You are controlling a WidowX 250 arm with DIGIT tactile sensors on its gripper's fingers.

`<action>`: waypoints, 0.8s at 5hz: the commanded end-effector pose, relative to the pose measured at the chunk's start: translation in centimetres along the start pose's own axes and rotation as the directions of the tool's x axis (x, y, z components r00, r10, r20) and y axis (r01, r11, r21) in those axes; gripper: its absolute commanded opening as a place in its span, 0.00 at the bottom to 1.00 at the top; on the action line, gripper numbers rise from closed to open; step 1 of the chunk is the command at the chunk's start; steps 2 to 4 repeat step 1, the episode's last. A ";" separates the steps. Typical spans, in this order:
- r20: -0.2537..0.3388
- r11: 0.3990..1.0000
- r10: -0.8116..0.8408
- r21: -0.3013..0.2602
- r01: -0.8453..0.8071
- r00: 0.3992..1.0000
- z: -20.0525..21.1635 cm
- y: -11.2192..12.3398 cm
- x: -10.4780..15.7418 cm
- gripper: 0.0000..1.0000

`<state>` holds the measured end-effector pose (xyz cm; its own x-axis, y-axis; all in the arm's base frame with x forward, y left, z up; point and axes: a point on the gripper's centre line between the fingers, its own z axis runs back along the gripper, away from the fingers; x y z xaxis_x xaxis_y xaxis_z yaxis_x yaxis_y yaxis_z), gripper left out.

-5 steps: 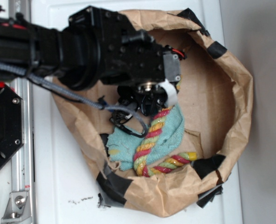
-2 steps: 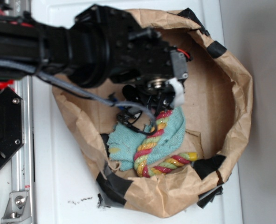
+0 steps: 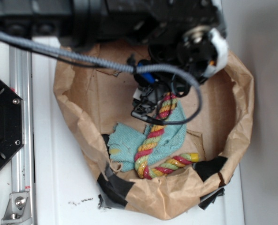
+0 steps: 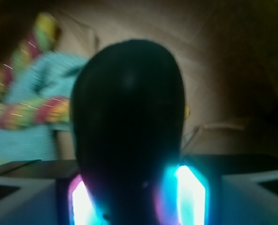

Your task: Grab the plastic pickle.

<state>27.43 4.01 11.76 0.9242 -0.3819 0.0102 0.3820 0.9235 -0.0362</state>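
While the plastic pickle (image 4: 128, 131) is standing lengthwise straight out between the lit pads, the jaws are clamping its near end above the paper bag (image 3: 237, 93).

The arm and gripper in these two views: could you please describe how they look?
The arm is black and blocky, with a grey braided cable looping under it and a white band at the wrist. The gripper is black; its fingers glow cyan and magenta in the wrist view.
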 end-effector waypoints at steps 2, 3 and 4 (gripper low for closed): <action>-0.024 0.990 0.134 0.035 -0.133 0.991 2.9 -3.1 1.3 0.00; -0.024 0.990 0.134 0.035 -0.133 0.991 2.9 -3.1 1.3 0.00; -0.024 0.990 0.134 0.035 -0.133 0.991 2.9 -3.1 1.3 0.00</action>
